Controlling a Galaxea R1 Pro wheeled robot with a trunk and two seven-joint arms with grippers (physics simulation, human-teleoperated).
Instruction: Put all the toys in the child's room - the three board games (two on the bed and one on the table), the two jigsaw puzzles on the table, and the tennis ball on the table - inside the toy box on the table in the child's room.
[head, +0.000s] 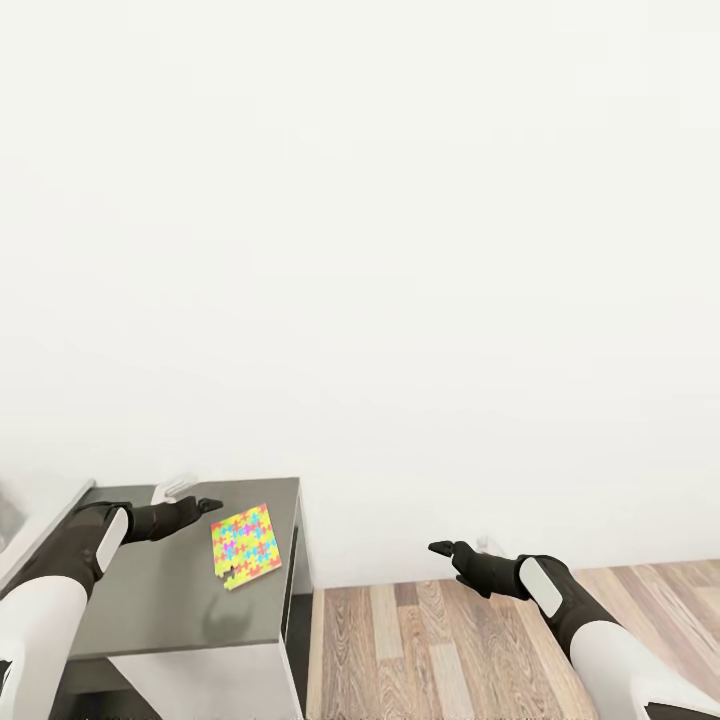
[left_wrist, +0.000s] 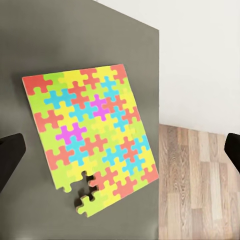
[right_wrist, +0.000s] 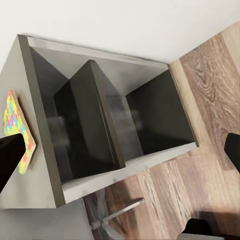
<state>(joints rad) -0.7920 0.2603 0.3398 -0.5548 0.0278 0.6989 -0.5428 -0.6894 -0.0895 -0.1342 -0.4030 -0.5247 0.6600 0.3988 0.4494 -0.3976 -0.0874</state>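
Multicolour jigsaw puzzle (head: 246, 545) (interlocking pieces), dark grey cabinet (head: 170, 600)

dark grey cabinet top (head: 150, 600), jigsaw puzzle (head: 245, 546)

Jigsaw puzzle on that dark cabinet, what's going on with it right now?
The jigsaw puzzle lies flat on the dark grey cabinet top, near its edge, one corner piece partly detached. The left gripper hovers open beside it, holding nothing. The right gripper hangs over the wood floor, empty.
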